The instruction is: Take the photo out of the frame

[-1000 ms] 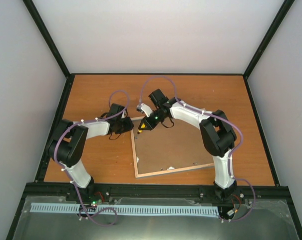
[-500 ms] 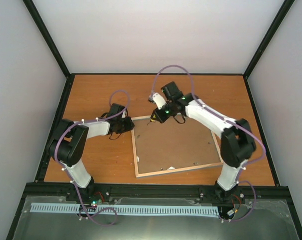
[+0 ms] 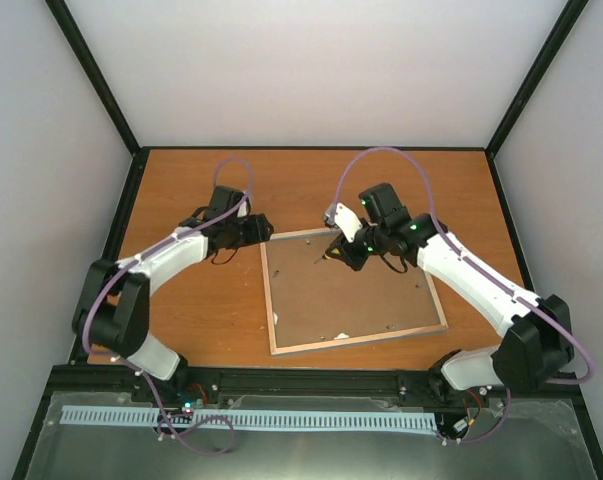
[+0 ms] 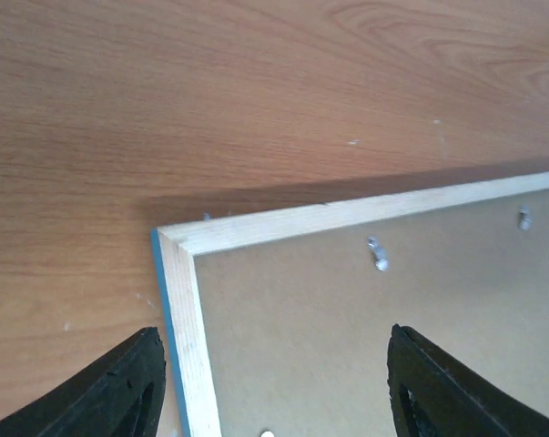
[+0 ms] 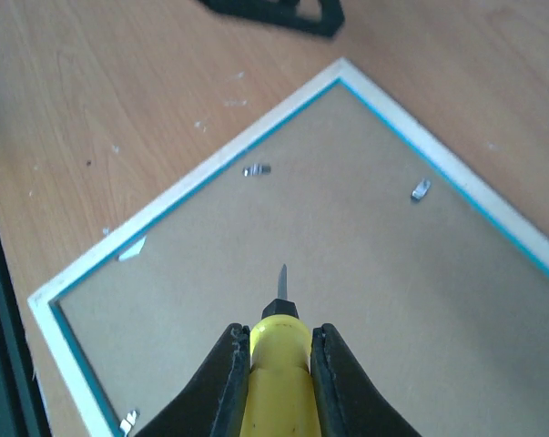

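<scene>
While the frame (image 3: 351, 290) lies face-down toward the bench's near edge, photo unseen beneath its backing board (image 5: 301, 237), I log: left gripper (image 4: 274, 382), jaws apart, over its far-left corner; right gripper (image 5: 276, 382) clamped on yellow screwdriver (image 5: 279, 341). Risk: tip skidding off a tab (image 5: 256, 170), gouging board.

Pretty clearly a robotics lab test cell, not a home or shop. Boxed in by plain white panels (image 3: 321, 70) on three sides, with black metal posts (image 3: 93, 75) running up the corners. Bare wood-grain tabletop (image 3: 181, 190), with a white-and-black left arm (image 3: 171, 258) and right arm (image 3: 471, 280) bolted to a black rail (image 3: 321, 381) at the near edge. Purple cables (image 3: 386, 152) looped over both, slotted white cable duct (image 3: 281, 420) along the front, little green status lights (image 3: 188, 406) glowing.
</scene>
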`<act>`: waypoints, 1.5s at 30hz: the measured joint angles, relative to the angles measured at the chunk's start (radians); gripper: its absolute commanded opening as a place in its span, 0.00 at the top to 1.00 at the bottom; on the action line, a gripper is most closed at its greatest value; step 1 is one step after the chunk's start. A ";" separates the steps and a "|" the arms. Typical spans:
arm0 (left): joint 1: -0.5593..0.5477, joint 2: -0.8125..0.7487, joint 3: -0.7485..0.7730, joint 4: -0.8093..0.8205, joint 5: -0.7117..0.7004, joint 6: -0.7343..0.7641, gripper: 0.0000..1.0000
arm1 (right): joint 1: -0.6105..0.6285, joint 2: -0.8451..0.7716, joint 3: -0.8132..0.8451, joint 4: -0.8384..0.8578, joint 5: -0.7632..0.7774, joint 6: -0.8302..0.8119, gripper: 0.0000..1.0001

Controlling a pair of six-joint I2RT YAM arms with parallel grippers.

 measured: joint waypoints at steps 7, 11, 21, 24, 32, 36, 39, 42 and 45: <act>-0.109 -0.206 -0.059 -0.183 -0.037 -0.024 0.38 | -0.005 -0.120 -0.043 -0.063 -0.008 -0.081 0.97; -0.191 -0.292 -0.179 -0.263 -0.030 -0.079 0.40 | -0.005 -0.160 -0.076 -0.065 -0.016 -0.111 0.97; -0.274 -0.338 -0.319 -0.326 0.076 -0.150 0.45 | -0.005 -0.163 -0.121 -0.086 -0.035 -0.129 0.97; -0.275 -0.340 -0.333 -0.319 0.110 -0.160 0.47 | -0.005 -0.163 -0.122 -0.086 -0.039 -0.128 0.96; -0.281 -0.306 -0.336 -0.298 0.111 -0.200 0.51 | -0.005 -0.163 -0.128 -0.083 -0.047 -0.128 0.96; -0.281 -0.272 -0.336 -0.270 0.095 -0.214 0.56 | -0.005 -0.163 -0.136 -0.084 -0.047 -0.129 0.97; -0.282 -0.217 -0.336 -0.260 0.071 -0.220 0.60 | -0.005 -0.163 -0.137 -0.084 -0.047 -0.129 0.97; -0.286 -0.194 -0.325 -0.254 0.050 -0.229 0.70 | -0.005 -0.163 -0.137 -0.084 -0.043 -0.129 0.96; -0.290 -0.188 -0.313 -0.254 0.007 -0.232 0.81 | -0.005 -0.163 -0.141 -0.084 -0.038 -0.130 0.97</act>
